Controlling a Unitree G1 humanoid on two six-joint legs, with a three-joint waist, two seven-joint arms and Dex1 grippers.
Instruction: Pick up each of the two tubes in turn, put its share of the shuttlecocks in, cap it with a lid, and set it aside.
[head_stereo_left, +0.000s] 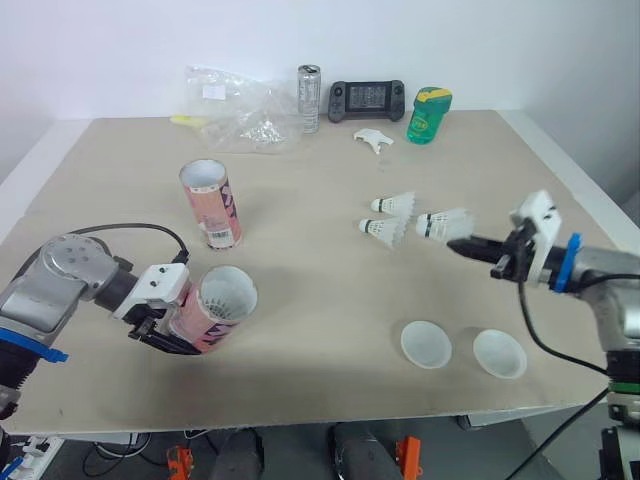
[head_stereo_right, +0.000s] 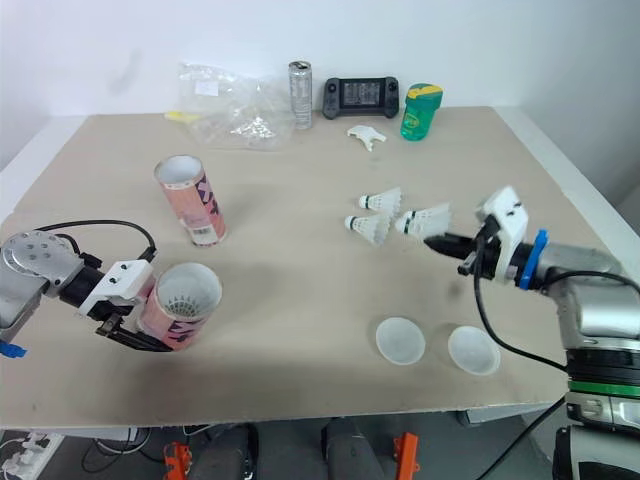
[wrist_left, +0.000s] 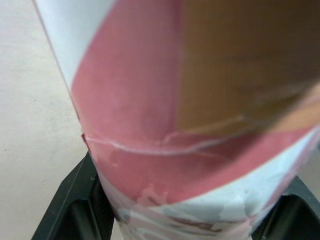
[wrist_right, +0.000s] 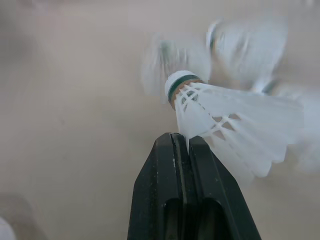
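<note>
Overview from the head camera: the left gripper (head_stereo_left: 172, 332) is clamped round the lower body of a red-and-white tube (head_stereo_left: 215, 310), held tilted with its open mouth raised toward the camera. White netting shows inside the mouth, but what it belongs to cannot be made out. A second tube (head_stereo_left: 210, 205) stands on the table (head_stereo_left: 300, 270) beyond these jaws, apart from them. The right gripper (head_stereo_left: 462, 244) has its jaws pressed together on the skirt edge of a shuttlecock (head_stereo_left: 445, 223), cork end pointing away from the jaws. Three loose shuttlecocks (head_stereo_left: 395, 204) lie just past the held one, farther from the jaws. Two lids (head_stereo_left: 425, 343) rest near the table's front edge, on the robot's side of the right jaws and clear of them. Left wrist camera: the tube wall spans the gap between both fingers (wrist_left: 75, 200); its two ends are cut off. Right wrist camera: the jaws meet with no gap, feather tips caught at their ends; the loose shuttlecocks behind are blurred.
</note>
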